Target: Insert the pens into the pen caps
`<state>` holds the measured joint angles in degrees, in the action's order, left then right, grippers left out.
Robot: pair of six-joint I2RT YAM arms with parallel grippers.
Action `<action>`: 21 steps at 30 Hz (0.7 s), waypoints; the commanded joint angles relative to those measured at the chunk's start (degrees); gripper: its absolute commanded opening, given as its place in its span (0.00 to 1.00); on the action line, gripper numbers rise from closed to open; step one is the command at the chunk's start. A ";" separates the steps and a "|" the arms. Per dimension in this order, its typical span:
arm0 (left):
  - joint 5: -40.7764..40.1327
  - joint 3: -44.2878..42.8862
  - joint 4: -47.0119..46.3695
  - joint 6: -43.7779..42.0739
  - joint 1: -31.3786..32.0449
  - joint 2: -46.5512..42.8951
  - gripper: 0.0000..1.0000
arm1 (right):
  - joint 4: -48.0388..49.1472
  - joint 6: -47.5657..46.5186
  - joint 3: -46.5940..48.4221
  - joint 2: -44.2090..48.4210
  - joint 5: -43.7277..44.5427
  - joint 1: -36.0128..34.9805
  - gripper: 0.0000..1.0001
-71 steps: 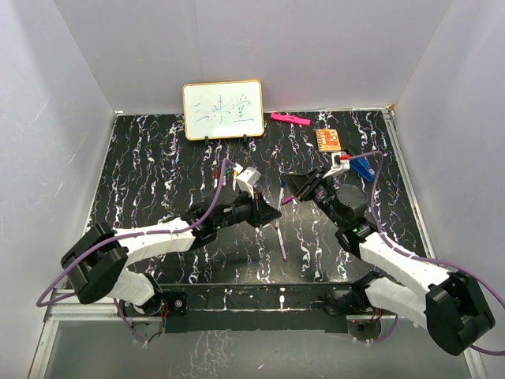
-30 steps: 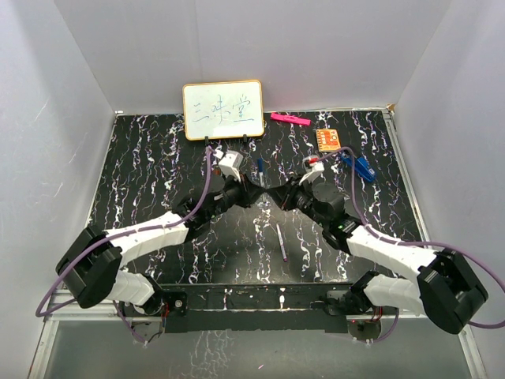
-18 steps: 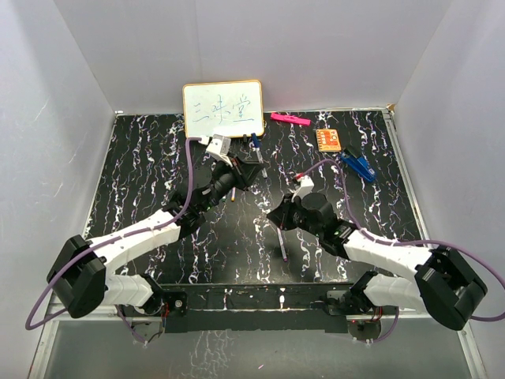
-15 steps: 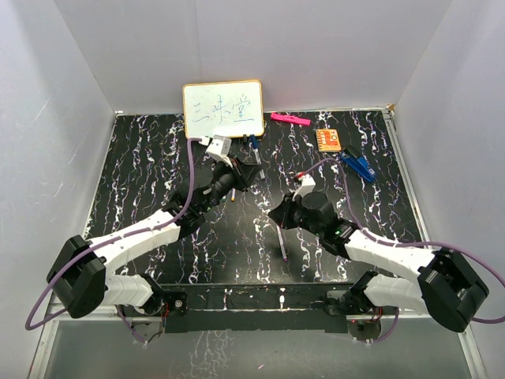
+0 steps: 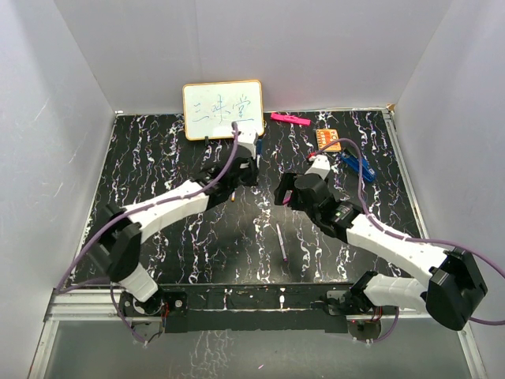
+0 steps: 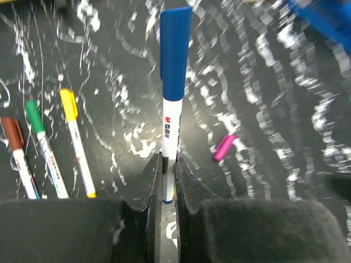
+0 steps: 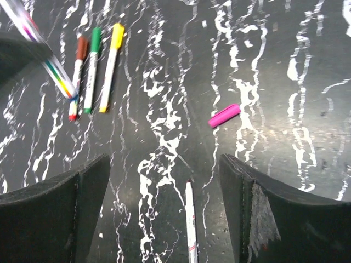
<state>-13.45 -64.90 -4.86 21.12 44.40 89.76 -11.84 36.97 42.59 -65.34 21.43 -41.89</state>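
Observation:
My left gripper is shut on a white pen wearing a blue cap, held above the table near the whiteboard. Below and to its left lie three capped pens: red, green and yellow. A loose purple-pink cap rests on the table. My right gripper is open and holds nothing. It hovers behind an uncapped pen, which lies on the table. The top view shows that pen and both grippers, left and right.
A pink marker, an orange card and a blue clip lie along the back right. The whiteboard stands at the back centre. White walls close in the marbled black table.
The two grippers were together at the centre. The left has carried the blue-capped pen back toward the whiteboard. The right has stayed near the centre and opened its jaws.

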 commanded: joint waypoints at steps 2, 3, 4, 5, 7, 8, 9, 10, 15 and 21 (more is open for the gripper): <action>-4.90 -5.76 15.63 -0.24 -0.91 8.38 0.00 | -9.80 4.32 5.15 -0.52 9.86 0.09 0.89; -5.39 -7.18 16.95 0.00 -1.24 10.57 0.00 | -11.24 5.03 5.54 -0.29 10.90 0.08 0.90; -5.61 -8.33 18.18 0.32 -1.58 12.03 0.00 | -12.41 5.58 5.96 -0.28 11.96 0.10 0.91; -5.52 -9.30 19.10 0.75 -1.90 13.60 0.00 | -13.74 6.17 6.46 -0.32 13.17 0.07 0.97; -4.40 -10.75 20.18 1.37 -2.65 16.01 0.00 | -15.97 7.07 7.30 -0.48 14.98 0.10 0.98; -3.76 -11.34 20.46 1.59 -3.00 17.02 0.00 | -16.61 7.21 7.55 -0.49 15.49 0.06 0.98; -3.30 -11.84 20.64 1.84 -3.29 17.83 0.00 | -16.98 7.22 7.66 -0.49 15.78 0.10 0.98; -3.02 -12.33 20.76 1.94 -3.49 18.64 0.00 | -17.19 7.21 7.70 -0.44 16.00 0.14 0.98; -2.03 -14.89 21.93 2.62 -4.86 22.22 0.00 | -17.18 7.10 7.43 0.23 16.45 0.13 0.98; -0.42 -17.01 22.51 3.17 -6.12 25.35 0.00 | -16.84 6.62 7.15 0.12 16.24 0.14 0.98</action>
<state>-15.29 -79.26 15.51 23.62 39.03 114.06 -29.54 43.22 47.48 -66.11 35.55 -41.89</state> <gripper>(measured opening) 0.064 0.980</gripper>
